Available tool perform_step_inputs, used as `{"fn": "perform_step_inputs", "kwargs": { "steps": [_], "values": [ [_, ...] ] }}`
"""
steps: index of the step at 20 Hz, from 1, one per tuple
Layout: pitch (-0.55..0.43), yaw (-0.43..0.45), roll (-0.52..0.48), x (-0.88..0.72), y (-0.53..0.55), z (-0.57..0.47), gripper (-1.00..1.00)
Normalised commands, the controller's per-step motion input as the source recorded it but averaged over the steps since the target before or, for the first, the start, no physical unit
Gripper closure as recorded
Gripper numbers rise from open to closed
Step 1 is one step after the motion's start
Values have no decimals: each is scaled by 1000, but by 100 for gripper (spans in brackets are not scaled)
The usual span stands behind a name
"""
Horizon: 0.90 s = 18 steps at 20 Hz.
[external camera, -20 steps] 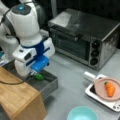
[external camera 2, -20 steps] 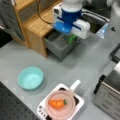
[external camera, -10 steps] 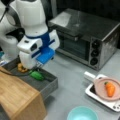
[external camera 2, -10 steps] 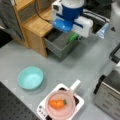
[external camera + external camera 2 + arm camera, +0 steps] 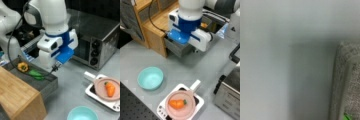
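- The green vegetable [image 5: 35, 73] lies inside the grey drawer [image 5: 47, 86], near the drawer's middle, with a yellow pepper [image 5: 23, 66] just beside it toward a front view's left.
- The gripper [image 5: 56, 67] hangs above the drawer's right end, close to the green vegetable but apart from it; its fingers are partly hidden behind the white and blue hand body, so I cannot tell whether it is open or closed, and nothing shows in its grasp.
- In the wrist view the drawer's rim [image 5: 345, 82] fills the right edge, a sliver of green [image 5: 347, 116] shows at the bottom right corner, and bare bench [image 5: 277, 50] takes up the rest.
- The grey drawer stands open from a wooden cabinet [image 5: 17, 97], which borders it at a front view's bottom left.
- A pink pan [image 5: 107, 88] holds a carrot [image 5: 110, 88]; the pan rests on a white cooktop [image 5: 100, 96] near the bench's right edge in a front view.
- A teal bowl [image 5: 82, 114] stands at the bench's front edge, with nothing visible in it, well apart from the drawer.
- A toaster oven [image 5: 97, 42] stands at the bench's back right, near the arm.
- Open bench [image 5: 72, 82] lies between the drawer, the white cooktop and the toaster oven.
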Motion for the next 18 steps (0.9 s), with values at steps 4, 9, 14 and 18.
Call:
{"fn": "perform_step_inputs", "kwargs": {
  "steps": [4,9,14,18],
  "values": [
    [253,-46,129,419,186,139,-100],
    [211,-24,73,641,339,-17,-100],
    [219,-54,-15,747,302,8,-100],
    [205,-60,-88,702,200,28,-100]
  ]
}}
